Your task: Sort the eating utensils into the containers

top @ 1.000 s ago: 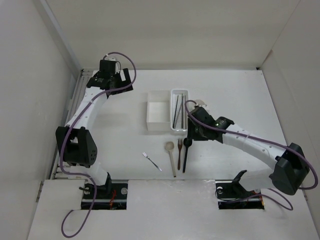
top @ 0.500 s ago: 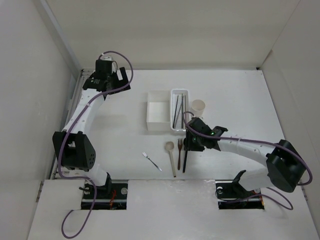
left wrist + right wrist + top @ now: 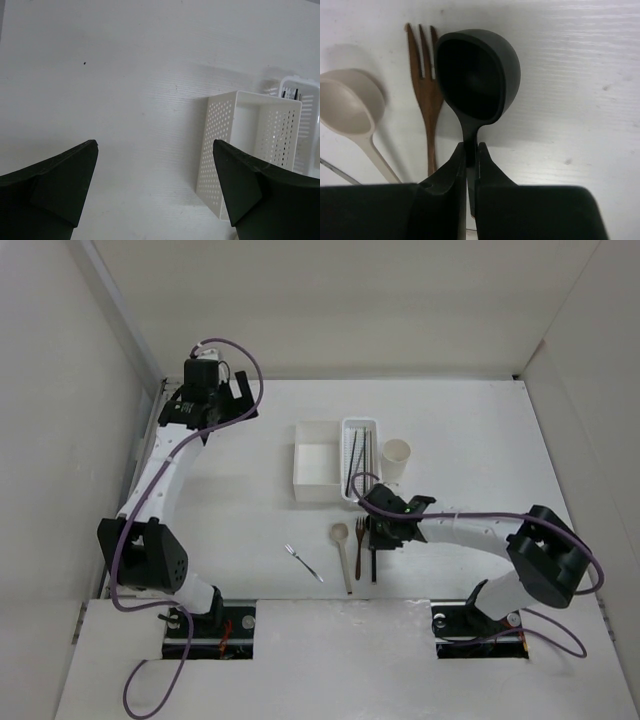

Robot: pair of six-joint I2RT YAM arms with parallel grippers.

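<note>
Right gripper pinches the neck of the black spoon, which lies just beside the brown wooden fork, toward the middle of the table's near edge. Left gripper, jaws spread wide, hovers near the far-left corner.

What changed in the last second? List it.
The right gripper came from the tray toward the near edge and shut its fingers on the neck of the black spoon. The left gripper stayed open; the pale spoon and brown fork lie as before.
</note>
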